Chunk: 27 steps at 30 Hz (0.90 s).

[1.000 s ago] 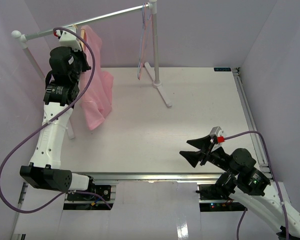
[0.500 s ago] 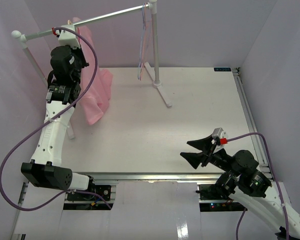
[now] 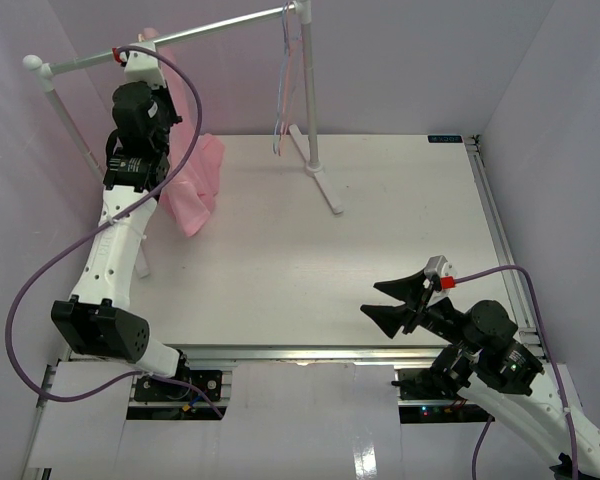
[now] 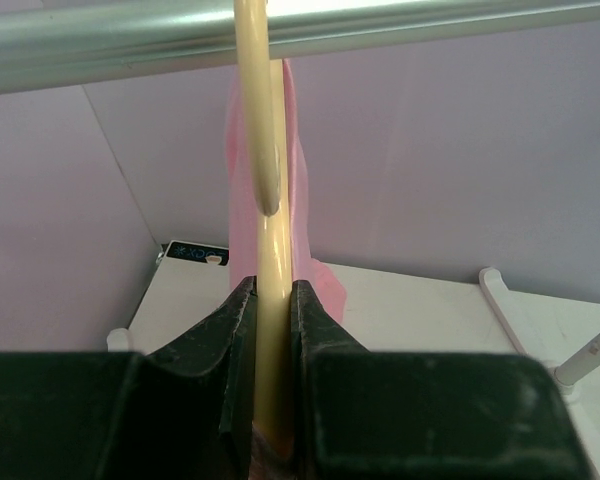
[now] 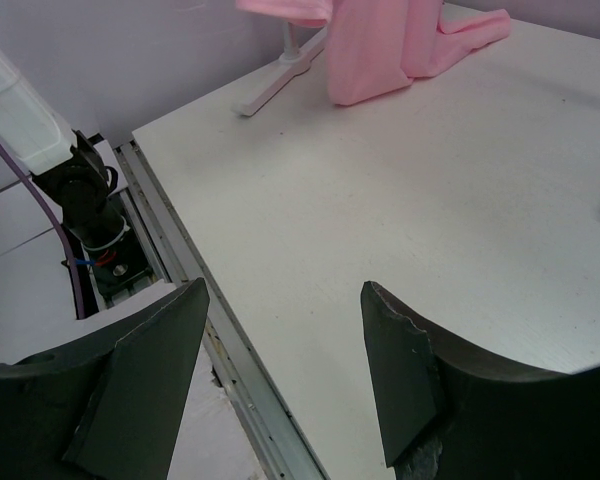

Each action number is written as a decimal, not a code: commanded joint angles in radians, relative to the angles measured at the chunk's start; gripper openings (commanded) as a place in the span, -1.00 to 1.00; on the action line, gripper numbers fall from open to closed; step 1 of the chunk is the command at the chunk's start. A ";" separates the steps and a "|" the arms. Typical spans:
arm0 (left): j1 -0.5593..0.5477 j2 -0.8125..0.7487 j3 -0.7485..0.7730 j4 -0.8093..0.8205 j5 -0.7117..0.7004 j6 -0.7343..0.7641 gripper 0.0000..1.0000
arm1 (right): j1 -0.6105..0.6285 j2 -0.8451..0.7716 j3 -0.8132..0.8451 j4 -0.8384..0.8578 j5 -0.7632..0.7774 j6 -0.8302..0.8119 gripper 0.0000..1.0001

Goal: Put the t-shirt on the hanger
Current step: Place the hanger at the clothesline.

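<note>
Clenched on the hanger [image 4: 263, 150], the left gripper [image 4: 270, 300] has its jaws drawn in close, each pad pressed flat against the pale tan wood – nothing else sits between them. From that grip the wood rises almost upright and crosses in front of the rail [image 4: 400, 25], with the curved tip of the hook ending just under the rail; the pictures do not settle whether the hook bears on the rail. The t-shirt [image 3: 194, 182] hangs beneath the left part of the rail, its long axis running straight down, and the wrist view shows it as a narrow pink strip directly behind the hanger. Its lower end is bunched on the table [image 3: 380, 220] below the rail, which the right wrist view makes plain. The right gripper [image 3: 395, 302] is well apart from the rail, over the table's near edge, its jaws spread wide and holding nothing. From above, a few thin hangers [image 3: 283, 95] dangle at the rail's right end, beside the upright post – the wrist cameras do not show them.
</note>
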<state>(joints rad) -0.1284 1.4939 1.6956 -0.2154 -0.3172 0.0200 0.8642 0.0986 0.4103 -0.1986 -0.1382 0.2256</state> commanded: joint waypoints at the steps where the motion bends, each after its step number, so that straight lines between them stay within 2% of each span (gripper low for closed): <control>1: 0.010 0.010 0.030 -0.016 -0.014 -0.004 -1.00 | 0.002 -0.013 -0.004 0.054 -0.017 0.002 0.37; 8: 0.010 -0.021 -0.036 -0.032 -0.041 -0.048 -1.00 | 0.001 -0.014 -0.004 0.053 -0.015 0.001 0.38; 9: 0.010 -0.022 -0.037 -0.035 -0.041 -0.050 -0.95 | 0.001 -0.015 -0.003 0.053 -0.013 0.000 0.38; 10: 0.010 -0.024 -0.039 -0.038 -0.039 -0.051 -0.83 | 0.001 -0.017 -0.002 0.052 -0.011 0.000 0.38; 11: 0.010 -0.027 -0.041 -0.041 -0.035 -0.051 -0.60 | 0.001 -0.019 -0.003 0.052 -0.010 0.000 0.38; 12: 0.010 -0.031 -0.044 -0.043 -0.029 -0.051 -0.28 | 0.001 -0.019 -0.004 0.053 -0.009 0.000 0.38; 15: 0.010 -0.054 -0.042 -0.058 0.026 -0.053 0.36 | 0.001 -0.015 -0.004 0.053 -0.002 -0.001 0.38; 16: 0.010 -0.061 -0.039 -0.072 0.041 -0.055 0.63 | 0.001 -0.009 -0.002 0.052 0.000 -0.001 0.38; 17: 0.011 -0.072 -0.027 -0.093 0.057 -0.058 0.83 | 0.001 -0.003 0.001 0.050 0.002 0.000 0.38; 18: 0.012 -0.088 -0.008 -0.117 0.076 -0.063 0.95 | 0.001 0.002 0.004 0.047 0.006 0.000 0.38; 23: 0.010 -0.179 0.030 -0.273 0.085 -0.145 0.96 | 0.001 0.031 0.020 0.033 0.040 -0.003 0.43; 27: 0.010 -0.309 -0.070 -0.230 0.102 -0.190 0.96 | 0.001 0.047 0.028 0.026 0.037 0.002 0.67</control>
<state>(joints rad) -0.1215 1.3639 1.6689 -0.4388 -0.2461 -0.0960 0.8642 0.1288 0.4099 -0.2000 -0.1143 0.2270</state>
